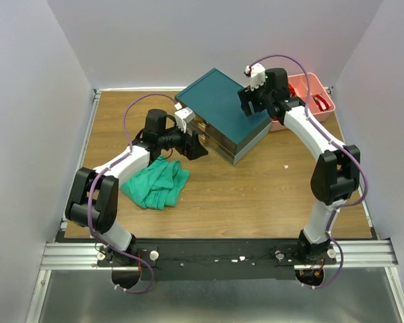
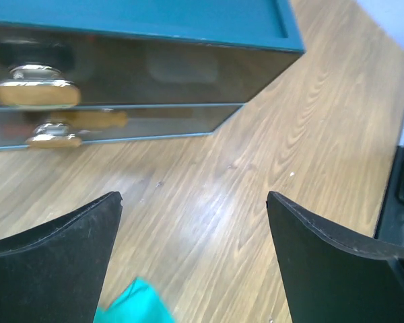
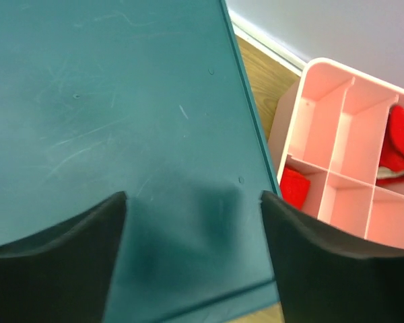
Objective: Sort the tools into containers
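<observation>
The dark teal box (image 1: 222, 111) stands at the back middle of the table, its two clear drawers (image 1: 215, 142) facing the left arm. In the left wrist view both drawer fronts (image 2: 161, 77) look pushed in, and each carries a shiny knob (image 2: 34, 75). Blurred orange shapes (image 2: 97, 120) show behind the clear plastic; I cannot tell whether they are tools. My left gripper (image 1: 196, 149) (image 2: 194, 196) hangs open and empty over bare wood just in front of the drawers. My right gripper (image 1: 252, 101) (image 3: 194, 195) is open and empty just above the box's flat top (image 3: 121, 101), near its right edge.
A pink divided tray (image 1: 323, 89) (image 3: 343, 128) with red items (image 3: 400, 138) sits right behind the box at the back right. A crumpled green cloth (image 1: 158, 182) (image 2: 131, 306) lies on the wood under the left arm. White walls close in the table.
</observation>
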`<action>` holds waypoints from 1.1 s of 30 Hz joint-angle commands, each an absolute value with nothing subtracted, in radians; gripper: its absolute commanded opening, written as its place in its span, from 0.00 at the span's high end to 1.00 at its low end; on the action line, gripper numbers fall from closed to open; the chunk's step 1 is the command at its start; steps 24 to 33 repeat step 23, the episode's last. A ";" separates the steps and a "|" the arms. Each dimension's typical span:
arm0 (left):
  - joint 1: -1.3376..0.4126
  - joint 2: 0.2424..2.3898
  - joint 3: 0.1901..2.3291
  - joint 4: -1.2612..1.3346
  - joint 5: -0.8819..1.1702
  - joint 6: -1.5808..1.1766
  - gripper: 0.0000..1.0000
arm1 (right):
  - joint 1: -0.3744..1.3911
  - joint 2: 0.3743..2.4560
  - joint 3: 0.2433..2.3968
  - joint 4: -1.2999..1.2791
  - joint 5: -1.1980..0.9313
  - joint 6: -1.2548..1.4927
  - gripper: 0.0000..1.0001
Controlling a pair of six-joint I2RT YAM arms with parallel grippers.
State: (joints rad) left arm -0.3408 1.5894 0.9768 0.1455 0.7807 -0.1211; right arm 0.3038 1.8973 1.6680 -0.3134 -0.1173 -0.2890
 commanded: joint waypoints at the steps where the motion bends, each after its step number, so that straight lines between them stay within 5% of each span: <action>1: -0.315 1.542 1.098 -0.061 0.611 -0.006 0.01 | 0.328 1.778 1.614 -0.278 -0.026 -0.241 0.10; 2: -0.301 1.551 1.165 -0.102 0.579 -0.006 0.01 | 0.330 1.761 1.599 -0.264 -0.006 -0.221 0.00; 14: -0.261 1.684 1.483 -0.130 0.131 0.032 0.01 | 0.334 1.523 1.358 -0.158 0.157 -0.206 0.00; 33: -0.261 1.729 1.482 -0.071 0.058 -0.029 0.01 | 0.334 1.499 1.342 -0.173 0.120 -0.187 0.00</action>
